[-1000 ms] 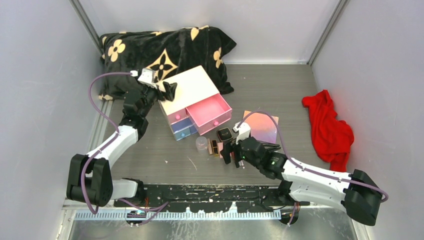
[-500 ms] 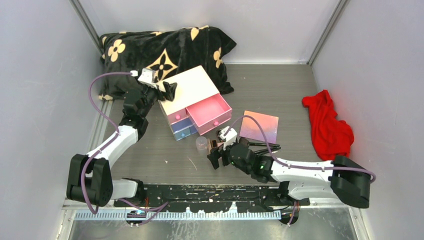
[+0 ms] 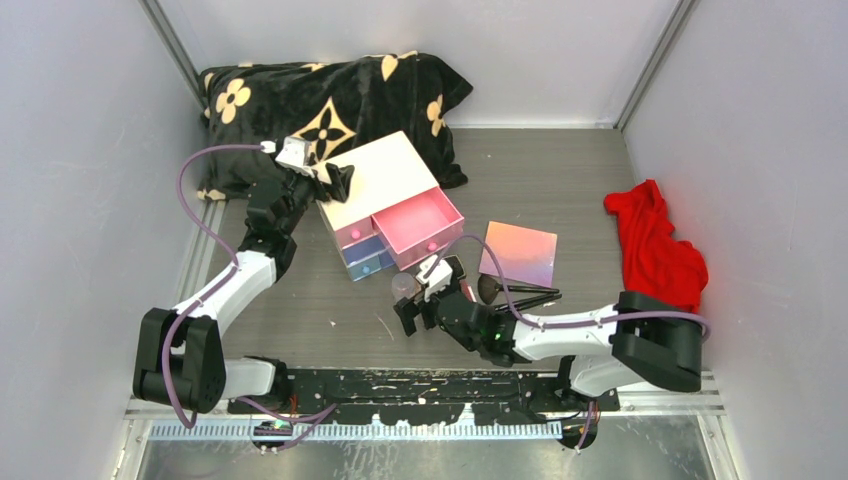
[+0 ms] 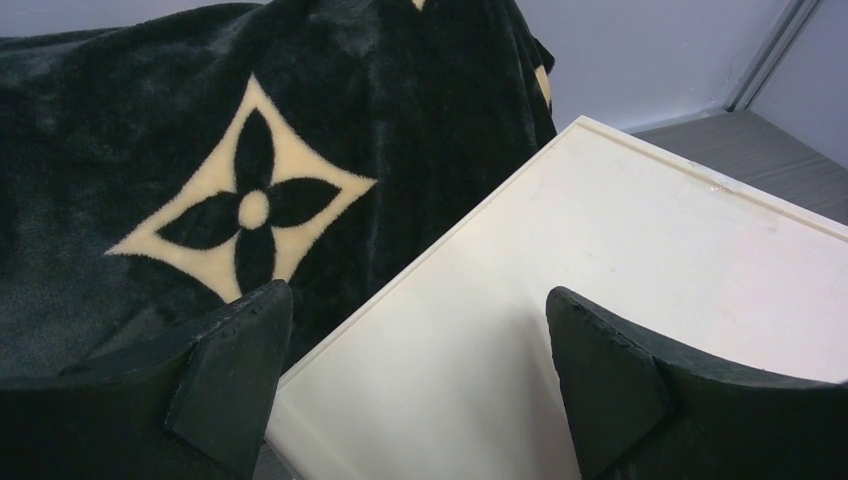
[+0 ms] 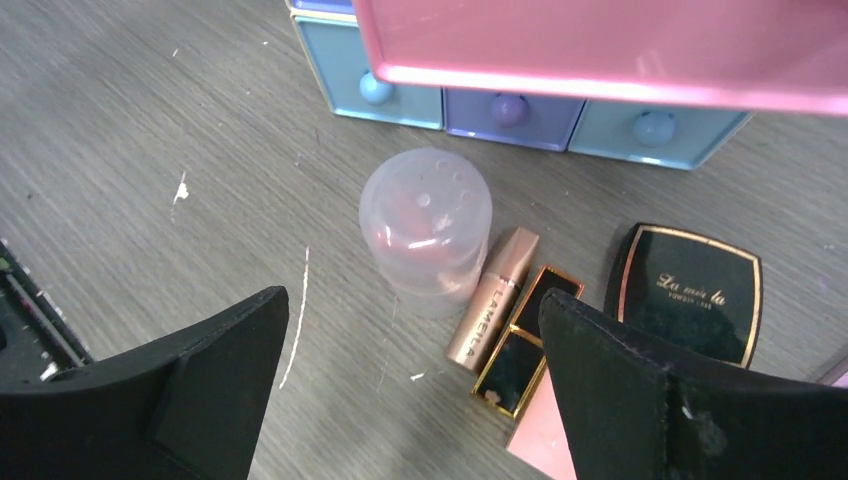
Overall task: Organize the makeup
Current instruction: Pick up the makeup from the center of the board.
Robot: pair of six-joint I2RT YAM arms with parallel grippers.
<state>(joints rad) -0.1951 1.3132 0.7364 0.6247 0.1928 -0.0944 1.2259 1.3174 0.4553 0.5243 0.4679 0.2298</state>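
You are at the picking step, and nothing yet shows in the open pink drawer. Your right end effector hangs low over the counter with its jaws spread wide and nothing between them. The clear jar sits just ahead of the fingertips, centred in the gap between them, so it looks like the intended pick. A rose-gold tube lies just beside the jar on the right-finger side, with a black-and-gold tube against it. The black compact is further out, past the right finger. The iridescent palette and the brushes lie off to that end effector's right, behind its fingers. Next, you probably need to ease forward and down until the fingers straddle the jar, then close. Watch the right finger, since it could shove the rose-gold tube. The pink drawer overhangs just beyond the jar, so the carry should be short. Your left end effector is also wide open and empty, poised over a corner of the white chest, with the black blanket past its left finger.
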